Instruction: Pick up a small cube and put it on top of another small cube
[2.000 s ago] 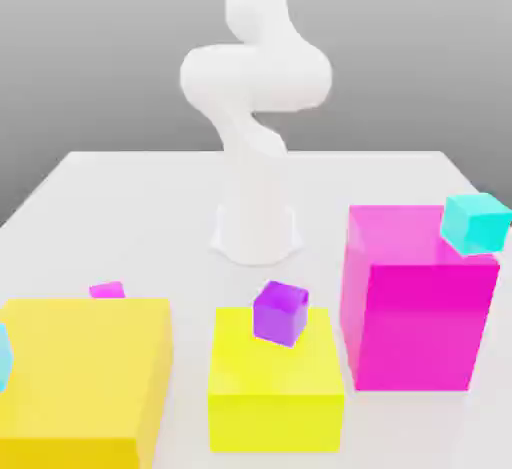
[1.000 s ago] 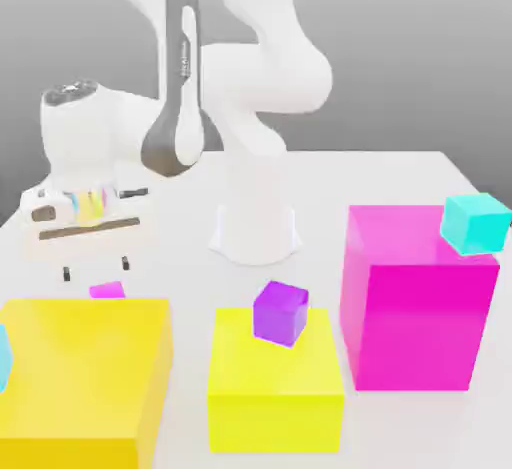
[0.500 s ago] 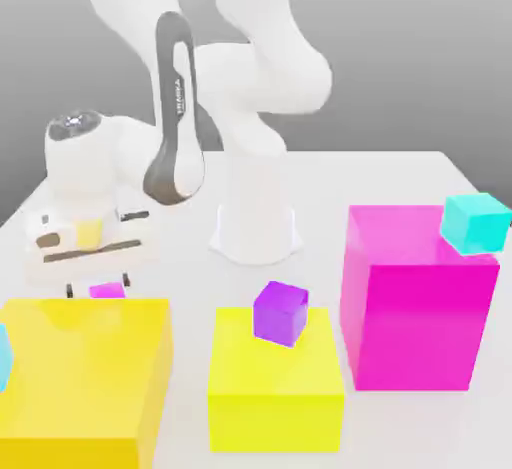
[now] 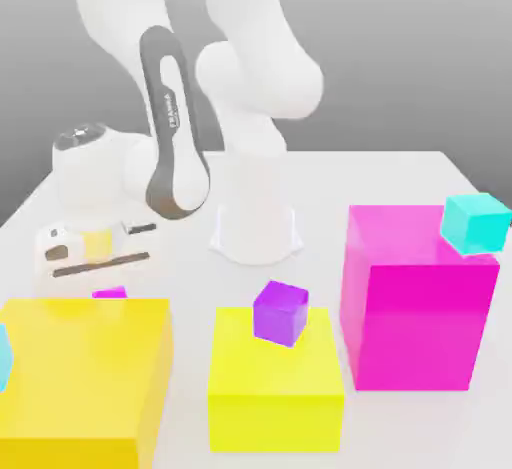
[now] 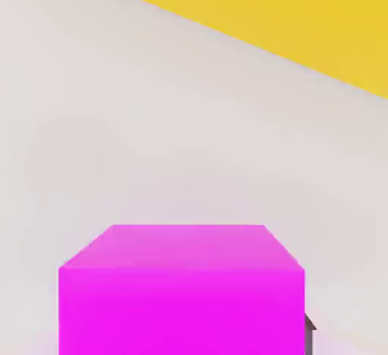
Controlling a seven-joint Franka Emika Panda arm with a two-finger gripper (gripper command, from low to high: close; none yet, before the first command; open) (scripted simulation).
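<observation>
The gripper (image 4: 98, 279) is squeezed shut on the small cube (image 4: 109, 293); grabbing is done. Next I think it must lift up and carry it over to the violet cube (image 4: 279, 312).

A simulated test scene, not a lived-in room: a plain white desk (image 4: 400, 172) floats before a featureless grey gradient backdrop. A glossy white robot arm (image 4: 250, 107) rises from its middle, among flat-shaded, textureless blocks: large yellow box (image 4: 80, 377), smaller yellow box (image 4: 275, 387), big magenta block (image 4: 415, 302), small cyan cube (image 4: 477, 222).
</observation>
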